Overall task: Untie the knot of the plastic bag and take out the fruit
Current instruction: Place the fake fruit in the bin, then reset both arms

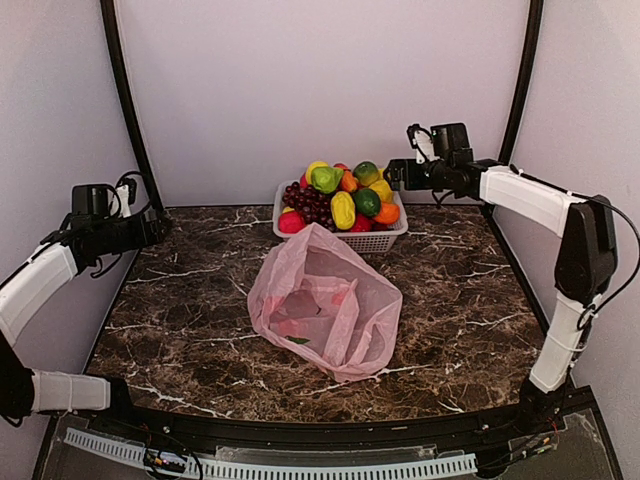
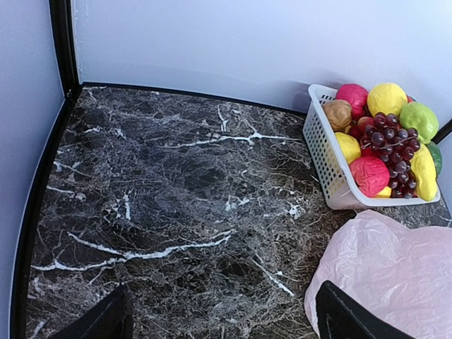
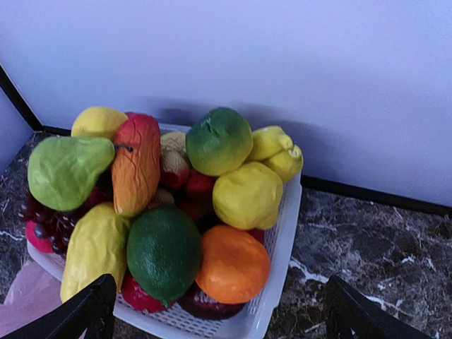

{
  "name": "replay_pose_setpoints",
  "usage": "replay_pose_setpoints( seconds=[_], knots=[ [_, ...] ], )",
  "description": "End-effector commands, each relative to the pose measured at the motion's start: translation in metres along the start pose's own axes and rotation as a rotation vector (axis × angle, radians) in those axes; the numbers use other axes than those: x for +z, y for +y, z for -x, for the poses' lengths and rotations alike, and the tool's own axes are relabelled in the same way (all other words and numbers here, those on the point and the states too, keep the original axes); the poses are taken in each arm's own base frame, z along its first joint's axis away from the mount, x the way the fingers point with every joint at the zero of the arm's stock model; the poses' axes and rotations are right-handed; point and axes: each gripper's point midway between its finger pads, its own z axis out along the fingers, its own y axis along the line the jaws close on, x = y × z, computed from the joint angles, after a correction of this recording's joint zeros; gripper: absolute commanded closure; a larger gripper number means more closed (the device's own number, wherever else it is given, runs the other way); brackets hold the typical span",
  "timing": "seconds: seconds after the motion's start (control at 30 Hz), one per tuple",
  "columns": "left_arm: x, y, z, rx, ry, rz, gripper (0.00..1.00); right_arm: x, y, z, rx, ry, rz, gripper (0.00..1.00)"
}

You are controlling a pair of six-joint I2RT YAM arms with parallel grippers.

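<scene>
Only the top view shows the whole plastic bag point(image 1: 325, 310). The left hand point(image 2: 222, 293) and right hand point(image 3: 219, 286) are wide, empty.

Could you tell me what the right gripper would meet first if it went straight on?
The right gripper would probably hit the fruit heaped in the basket, likely the orange one; depth is unclear.

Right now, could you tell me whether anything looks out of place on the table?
Nothing spilled. The bag lies slumped and crumpled in front of the basket, and the fruit is heaped above its rim.
</scene>
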Motion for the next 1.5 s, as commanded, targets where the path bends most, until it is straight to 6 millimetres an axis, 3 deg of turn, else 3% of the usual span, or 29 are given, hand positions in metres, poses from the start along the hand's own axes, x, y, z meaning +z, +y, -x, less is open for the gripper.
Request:
replay_pose_setpoints(
  seconds=[0.0, 0.17, 0.3, 0.6, 0.7, 0.73, 0.83, 1.07, 1.17, 1.47],
  knots=[
    [0.024, 0.018, -0.011, -0.056, -0.01, 0.051, 0.11, -0.017, -0.021, -0.042, -0.018, 0.092, -0.075, 0.01],
    [0.05, 0.036, -0.019, -0.04, -0.022, 0.096, 0.1, -0.037, -0.056, -0.08, 0.051, 0.146, -0.135, 0.01],
    [0.062, 0.055, -0.029, -0.011, -0.034, 0.154, 0.09, -0.057, -0.087, -0.097, 0.111, 0.14, -0.182, 0.01],
    [0.054, 0.093, -0.044, 0.001, -0.145, 0.23, 0.06, -0.111, -0.156, -0.145, 0.261, 0.068, -0.328, 0.01],
    [0.049, 0.1, -0.049, 0.022, -0.194, 0.267, 0.05, -0.13, -0.172, -0.149, 0.243, -0.035, -0.384, 0.01],
    [0.046, 0.102, -0.044, 0.032, -0.227, 0.277, 0.05, -0.136, -0.174, -0.157, 0.233, -0.048, -0.405, 0.01],
    [0.043, 0.105, -0.048, 0.058, -0.253, 0.294, 0.05, -0.156, -0.18, -0.154, 0.182, -0.197, -0.451, 0.01],
    [0.036, 0.111, -0.054, 0.082, -0.321, 0.333, 0.04, -0.182, -0.181, -0.175, 0.029, -0.38, -0.518, 0.01],
    [0.035, 0.113, -0.059, 0.091, -0.324, 0.339, 0.04, -0.184, -0.182, -0.187, -0.005, -0.386, -0.539, 0.01],
    [0.039, 0.111, -0.065, 0.083, -0.334, 0.317, 0.04, -0.18, -0.176, -0.181, -0.039, -0.398, -0.498, 0.01]
  ],
)
